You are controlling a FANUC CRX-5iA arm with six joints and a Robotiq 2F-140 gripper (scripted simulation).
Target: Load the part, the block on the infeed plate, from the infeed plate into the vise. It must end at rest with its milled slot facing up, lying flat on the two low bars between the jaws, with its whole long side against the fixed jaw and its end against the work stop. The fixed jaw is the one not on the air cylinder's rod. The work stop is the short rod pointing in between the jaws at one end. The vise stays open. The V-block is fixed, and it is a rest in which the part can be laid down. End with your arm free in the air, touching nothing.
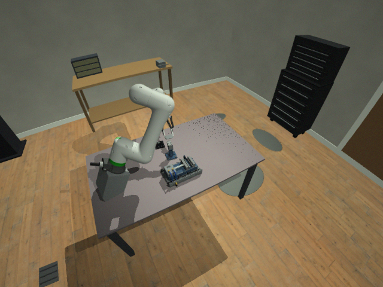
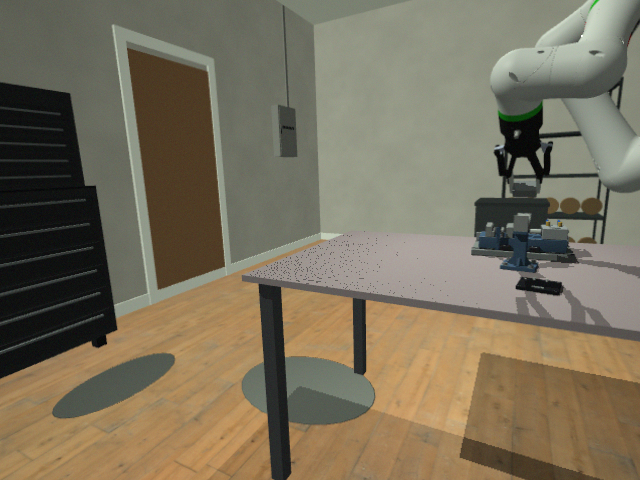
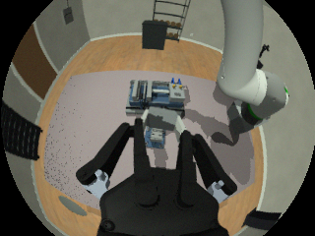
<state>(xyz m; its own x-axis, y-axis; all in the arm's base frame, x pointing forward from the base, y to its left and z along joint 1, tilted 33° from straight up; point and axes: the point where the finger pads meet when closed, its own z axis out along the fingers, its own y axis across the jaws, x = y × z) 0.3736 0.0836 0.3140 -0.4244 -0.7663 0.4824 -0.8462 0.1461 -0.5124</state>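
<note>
My gripper (image 2: 523, 181) is shut on the part (image 2: 523, 187), a small grey block, and holds it in the air. It hangs straight above the V-block (image 2: 519, 242), a grey rest on a blue foot, with a clear gap between them. In the top view the gripper (image 1: 168, 133) is over the V-block (image 1: 170, 150). In the wrist view the part (image 3: 163, 118) sits between my fingers, with the V-block (image 3: 156, 137) below. The black infeed plate (image 2: 538, 285) lies empty on the table. The vise (image 1: 181, 169) stands beyond the V-block, jaws open. I cannot tell which way the slot faces.
The vise with its air cylinder also shows in the wrist view (image 3: 157, 92). The arm's base (image 1: 112, 182) stands at the table's left end. A wooden shelf table (image 1: 120, 74) and a black tool cabinet (image 1: 306, 83) stand away from the table.
</note>
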